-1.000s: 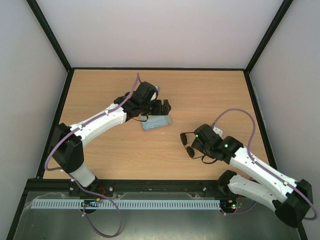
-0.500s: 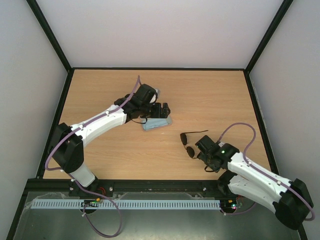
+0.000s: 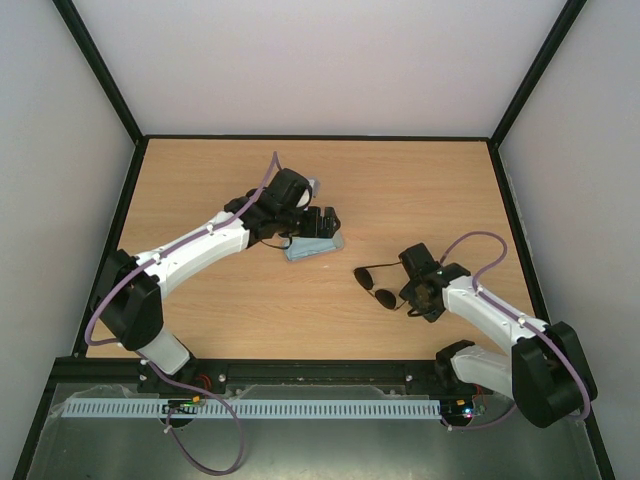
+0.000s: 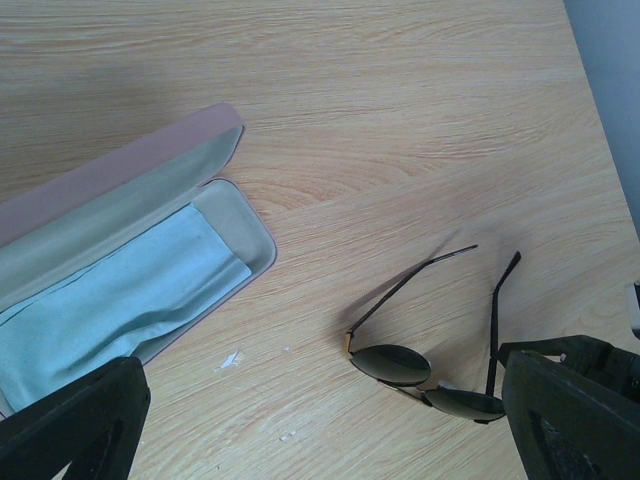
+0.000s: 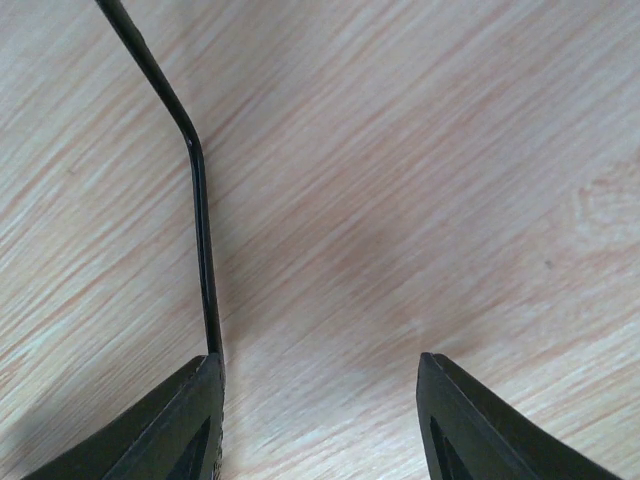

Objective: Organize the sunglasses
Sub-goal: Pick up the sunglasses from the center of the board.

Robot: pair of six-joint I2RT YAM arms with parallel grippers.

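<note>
Right claw (image 5: pixel 320 410) spread over the wooden counter (image 5: pixel 430 170)
A thin dark temple arm of the sunglasses (image 5: pixel 203 260) runs down from top left, kinks, and reaches one fingertip; the other finger stands apart.

The pale wood-grain desk (image 3: pixel 420 190) carries an open pink case (image 3: pixel 316 248) just left of the top view's centre. The sunglasses (image 3: pixel 384 296) lie right of centre, temple arms unfolded, apart from the case.
</note>
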